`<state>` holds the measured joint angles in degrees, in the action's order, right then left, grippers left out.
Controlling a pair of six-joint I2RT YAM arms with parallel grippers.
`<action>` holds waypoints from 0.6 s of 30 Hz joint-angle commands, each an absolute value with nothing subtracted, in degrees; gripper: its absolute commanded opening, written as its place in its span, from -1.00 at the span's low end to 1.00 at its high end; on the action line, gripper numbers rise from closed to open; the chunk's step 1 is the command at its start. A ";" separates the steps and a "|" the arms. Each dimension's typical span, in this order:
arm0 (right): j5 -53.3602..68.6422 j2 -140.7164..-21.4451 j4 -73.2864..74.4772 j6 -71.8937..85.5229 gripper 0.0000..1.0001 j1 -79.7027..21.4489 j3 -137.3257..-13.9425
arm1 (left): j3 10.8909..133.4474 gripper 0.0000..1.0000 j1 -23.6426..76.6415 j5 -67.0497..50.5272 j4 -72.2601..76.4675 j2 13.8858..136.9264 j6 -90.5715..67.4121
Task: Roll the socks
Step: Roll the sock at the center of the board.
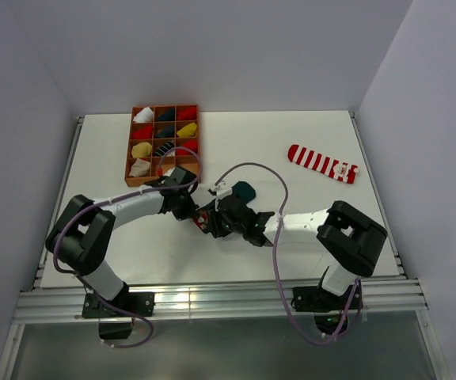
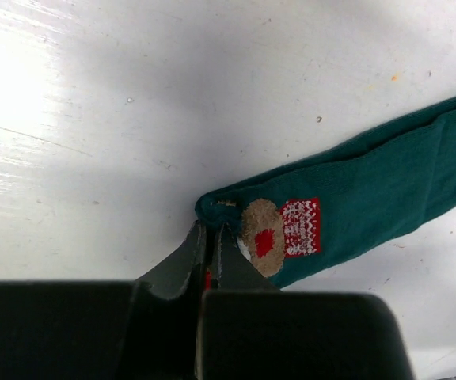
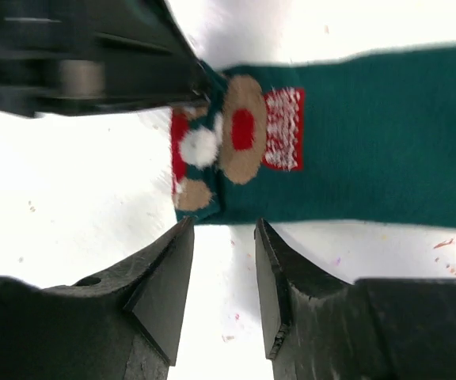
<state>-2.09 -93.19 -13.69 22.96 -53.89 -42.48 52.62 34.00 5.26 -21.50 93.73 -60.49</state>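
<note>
We have the left gripper (image 2: pixel 210 237) pinched tight on the end corner of the green sock (image 2: pixel 370 194). That sock lies flat in the middle of the table (image 1: pixel 291 134), between the two arms. The right gripper (image 3: pixel 224 229) sits just beside the sock's edge near its figure (image 3: pixel 240 131), fingers a little apart and holding nothing. The striped sock (image 1: pixel 321 163) lies well apart, far right. The tray (image 1: pixel 130 150) of rolled bundles is far left.

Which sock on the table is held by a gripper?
The dark green sock with the figure: the left gripper pinches its end. The red-and-white striped sock lies apart at the far right.
</note>
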 commanded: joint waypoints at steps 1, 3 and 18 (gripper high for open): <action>-17.48 -90.44 -18.89 17.06 -0.10 -58.60 -41.66 | 55.02 -0.99 34.63 7.21 -26.45 94.74 -57.92; -19.85 -90.53 -20.30 15.47 -0.04 -61.16 -41.92 | 55.46 -0.99 34.89 6.77 -26.46 95.36 -57.66; -31.11 -101.06 -23.90 7.30 0.02 -69.34 -46.67 | 56.87 -0.99 35.77 5.80 -26.54 97.21 -57.13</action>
<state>-25.30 -99.35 -20.38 9.87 -68.14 -44.03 55.46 35.18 5.87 -24.71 95.53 -58.78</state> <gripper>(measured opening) 0.514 0.028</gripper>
